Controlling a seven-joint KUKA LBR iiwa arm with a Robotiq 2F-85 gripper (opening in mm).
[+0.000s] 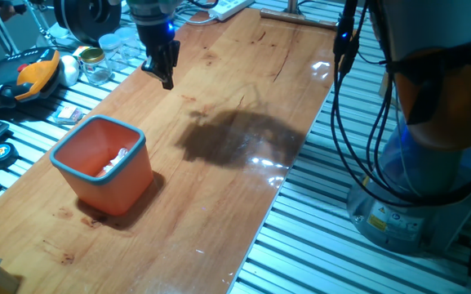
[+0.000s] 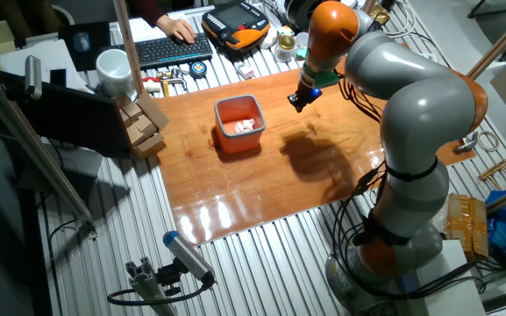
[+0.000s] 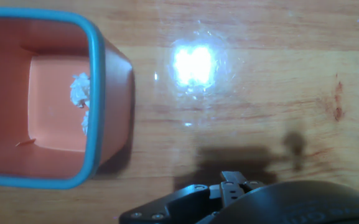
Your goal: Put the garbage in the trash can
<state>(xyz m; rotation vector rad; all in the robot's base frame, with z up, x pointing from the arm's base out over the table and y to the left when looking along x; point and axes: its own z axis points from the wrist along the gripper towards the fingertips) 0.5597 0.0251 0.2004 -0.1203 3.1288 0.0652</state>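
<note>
A: Garbage (image 1: 117,159), white and crumpled, lies inside the trash can (image 1: 73,175), against its inner wall; in the hand view the scraps (image 3: 79,92) sit at left centre of the frame, on the orange floor just beside the blue-rimmed right wall (image 3: 96,93).

B: And the other fixed view?

A: The same white scraps (image 2: 245,125) show inside the orange bin (image 2: 238,140), which stands upright on the wooden tabletop (image 2: 261,184), slightly above and left of frame centre.

B: Where is the gripper?

A: In one fixed view the gripper (image 1: 166,80) hangs above the tabletop (image 1: 219,188) near the upper middle of the frame, well apart from the bin at lower left. Its dark fingers (image 1: 161,62) point down and appear close together with nothing between them, though the tips are too small to tell for certain. In the other fixed view it (image 2: 298,103) lies right of the bin.

B: Surroundings?

A: A dark shadow (image 1: 235,139) falls on the wood at frame centre. Clear glass jars (image 1: 96,65) stand off the tabletop's upper-left edge, and a keyboard (image 2: 167,51) occupies the upper left of the other fixed view.
</note>
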